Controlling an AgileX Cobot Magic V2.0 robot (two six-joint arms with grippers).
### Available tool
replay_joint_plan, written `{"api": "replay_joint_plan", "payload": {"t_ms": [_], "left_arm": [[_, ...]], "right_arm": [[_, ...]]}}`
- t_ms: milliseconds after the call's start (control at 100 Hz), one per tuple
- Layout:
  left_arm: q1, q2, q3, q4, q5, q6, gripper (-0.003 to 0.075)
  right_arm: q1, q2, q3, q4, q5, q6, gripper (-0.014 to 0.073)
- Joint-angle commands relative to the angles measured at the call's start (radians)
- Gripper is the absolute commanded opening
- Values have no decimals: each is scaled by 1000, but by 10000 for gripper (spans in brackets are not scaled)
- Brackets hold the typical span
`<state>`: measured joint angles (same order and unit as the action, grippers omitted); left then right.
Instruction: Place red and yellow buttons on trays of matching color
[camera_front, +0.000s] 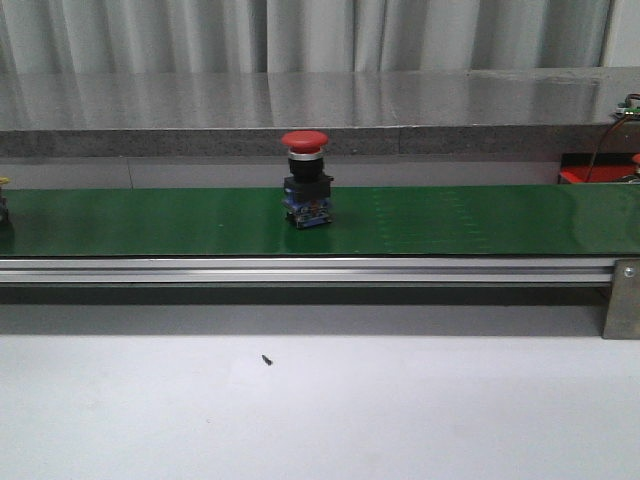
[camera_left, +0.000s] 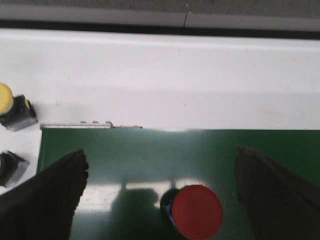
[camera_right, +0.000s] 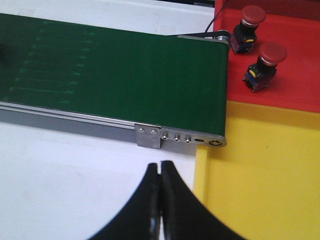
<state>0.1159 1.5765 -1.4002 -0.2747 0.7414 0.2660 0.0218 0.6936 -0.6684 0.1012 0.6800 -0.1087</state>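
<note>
grey curtain and steel ledge behind a green conveyor belt (camera_front: 450, 220). standing upright on it, a red button (camera_front: 304, 178): likely light, rigid plastic, top-heavy under its mushroom cap, best taken by the squarish black body. seen directly between and below the spread-wide fingers of the left gripper (camera_left: 160, 195), touching neither. right gripper (camera_right: 160, 200) pressed closed, empty, just short of the yellow tray (camera_right: 260, 170); red tray (camera_right: 295, 75) beyond, already holding two red buttons.
</note>
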Motion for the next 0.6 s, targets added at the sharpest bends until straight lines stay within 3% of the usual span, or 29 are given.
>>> {"api": "replay_joint_plan", "payload": {"t_ms": [0, 350, 450, 590], "left_arm": [[-26, -86, -33, -32, -84, 35, 588], [-144, -357, 203, -32, -280, 60, 574], [-144, -434, 304, -32, -297, 60, 511], [-144, -535, 440, -30, -307, 60, 344]], "right_arm": [[0, -4, -26, -1, -64, -1, -69], [0, -4, -26, -2, -64, -1, -69], [0, -4, -26, -10, -121, -4, -69], [0, -4, -26, -10, -175, -4, -69]]}}
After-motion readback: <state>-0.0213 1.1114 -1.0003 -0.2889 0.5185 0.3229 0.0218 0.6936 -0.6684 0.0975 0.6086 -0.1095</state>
